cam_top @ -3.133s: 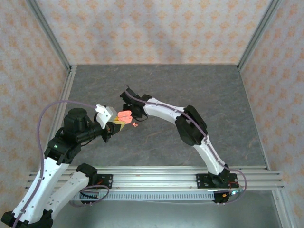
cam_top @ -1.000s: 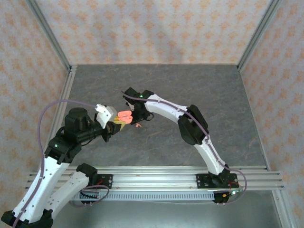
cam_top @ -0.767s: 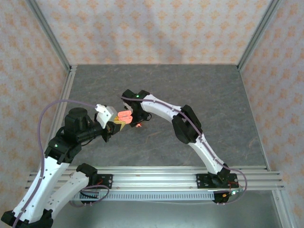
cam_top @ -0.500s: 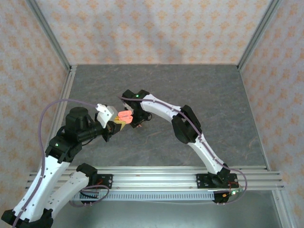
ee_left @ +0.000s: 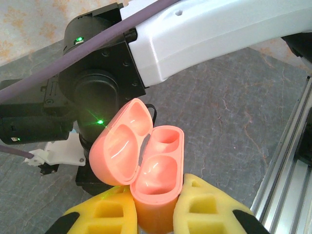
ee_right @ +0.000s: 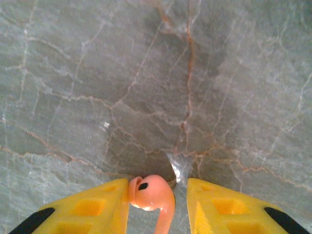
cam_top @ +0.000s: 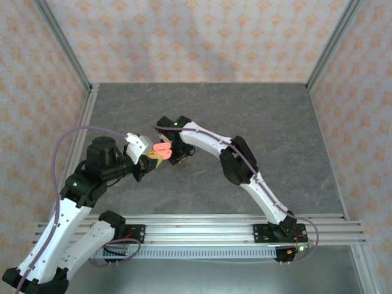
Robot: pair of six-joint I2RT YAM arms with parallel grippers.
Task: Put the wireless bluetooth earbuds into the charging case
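So the left tool is pinching the bottom half of a coral-pink charging case between its yellow fingers, pressed in tight on both sides. The case is sitting upright in the grip with its lid flipped open and leaning off to the left. Both wells inside are showing bare, nothing seated in them. In the overhead view it's being held up off the desk, roughly mid-desk and a bit left of centre.

The right arm is reaching across from the right side. Its wrist is hanging right behind the open case, very close to it.

From the right wrist camera, the right tool is pointing down at the grey marbled desk with a coral-pink earbud sitting between its fingers. The bud's round head is touching the finger on the left of that view. On the other side there's a visible gap between the stem and the finger, so the tool is standing a little spread around the bud, not squeezing it from both sides. The bud is resting on the desk.
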